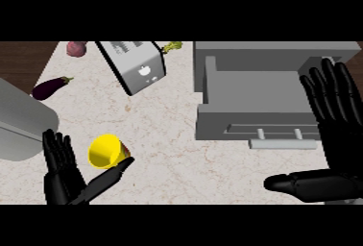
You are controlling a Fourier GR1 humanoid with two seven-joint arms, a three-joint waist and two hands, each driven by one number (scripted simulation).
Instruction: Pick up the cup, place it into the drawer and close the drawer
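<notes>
A yellow cup (106, 151) stands upright on the marble counter at lower left, its mouth facing up. My left hand (67, 180) stands open just below and left of it, thumb stretched under the cup's lower edge, fingers straight up beside it. The grey drawer (259, 93) is pulled open at the right, its tray showing bare, its front panel and handle (282, 143) toward me. My right hand (333, 139) is open at the right edge, fingers straight up over the drawer's right side, thumb pointing left below the handle.
A toaster (135, 65) lies at the top centre. An eggplant (50, 88) and a reddish vegetable (77, 48) sit at upper left, a yellow-green item (172, 46) behind the toaster. A large grey rounded object (20, 122) fills the left edge.
</notes>
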